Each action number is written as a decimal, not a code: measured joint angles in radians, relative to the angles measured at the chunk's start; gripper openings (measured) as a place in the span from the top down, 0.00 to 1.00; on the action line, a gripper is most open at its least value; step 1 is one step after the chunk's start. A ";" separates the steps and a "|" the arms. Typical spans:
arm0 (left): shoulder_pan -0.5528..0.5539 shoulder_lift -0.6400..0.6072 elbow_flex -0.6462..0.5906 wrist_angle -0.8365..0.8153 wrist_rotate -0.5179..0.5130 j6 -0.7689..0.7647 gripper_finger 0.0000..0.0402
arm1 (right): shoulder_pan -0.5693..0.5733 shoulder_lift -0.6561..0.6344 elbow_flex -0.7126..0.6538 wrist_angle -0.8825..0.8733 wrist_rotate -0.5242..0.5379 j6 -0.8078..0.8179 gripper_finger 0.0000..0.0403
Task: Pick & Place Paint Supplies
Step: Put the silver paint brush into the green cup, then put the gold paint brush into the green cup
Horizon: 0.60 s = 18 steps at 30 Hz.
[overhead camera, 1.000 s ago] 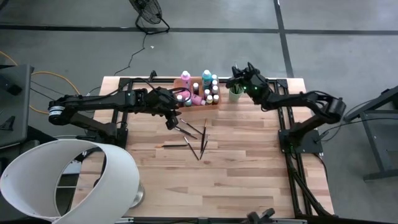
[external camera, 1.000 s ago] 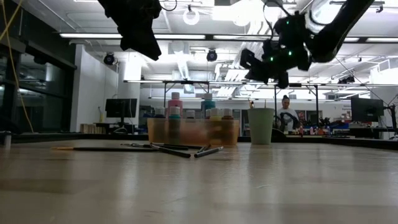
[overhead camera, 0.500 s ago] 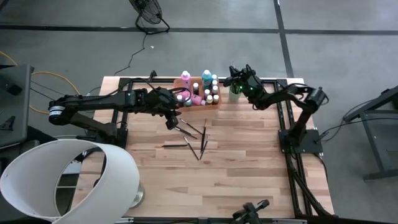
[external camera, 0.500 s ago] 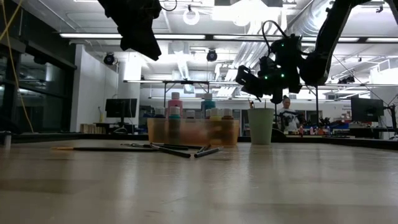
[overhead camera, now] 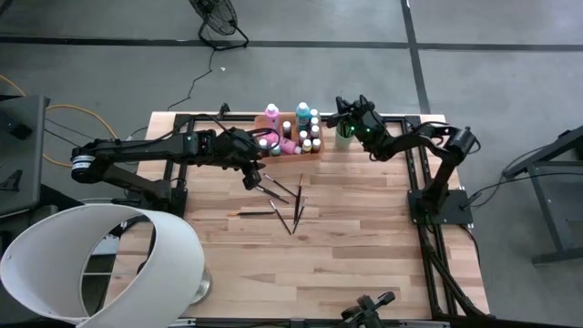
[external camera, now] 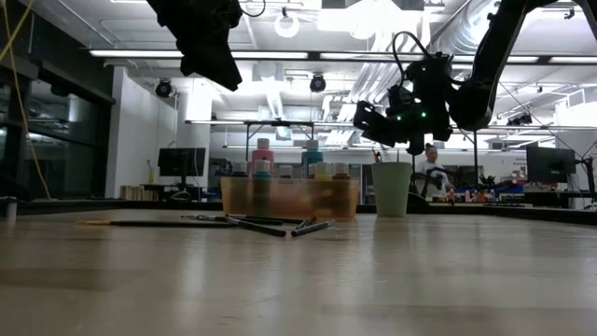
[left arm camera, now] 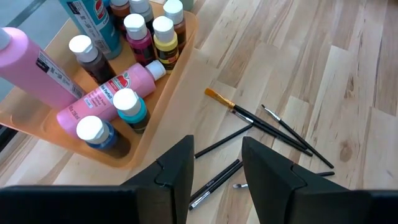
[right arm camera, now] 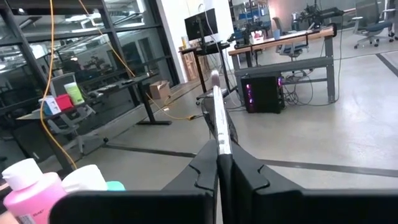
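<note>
A: How are the arms posed?

B: In the high view the left arm is stretched from the left edge toward the middle. The left gripper is held above the counter, beside the near end of the orange tray. Its fingers are seen parted in the left wrist view, and nothing is held between them.

A: And the right one?

B: The right arm is bent in from the right. The right gripper is held over the green cup, in the upper middle of the high view. Its fingers are pressed together on a thin paintbrush, which is seen standing up between them in the right wrist view.

A: Where are the paint things?

B: The paint bottles with white caps are kept in the tray. Most are stood up. One pink bottle is laid on its side. A tall pink one and a tall teal one are at the far end. Loose brushes with dark handles are spread flat on the counter, near the tray, in the middle of the high view. One brush has an orange tip.
</note>
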 joint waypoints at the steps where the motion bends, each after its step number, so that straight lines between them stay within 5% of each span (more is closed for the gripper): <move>1: 0.000 0.000 0.000 0.000 0.000 0.000 0.67 | 0.000 0.000 0.000 0.000 0.000 0.000 0.96; 18: 0.000 0.000 0.000 -0.001 0.000 0.000 0.67 | 0.001 -0.010 0.000 -0.003 0.000 -0.013 0.96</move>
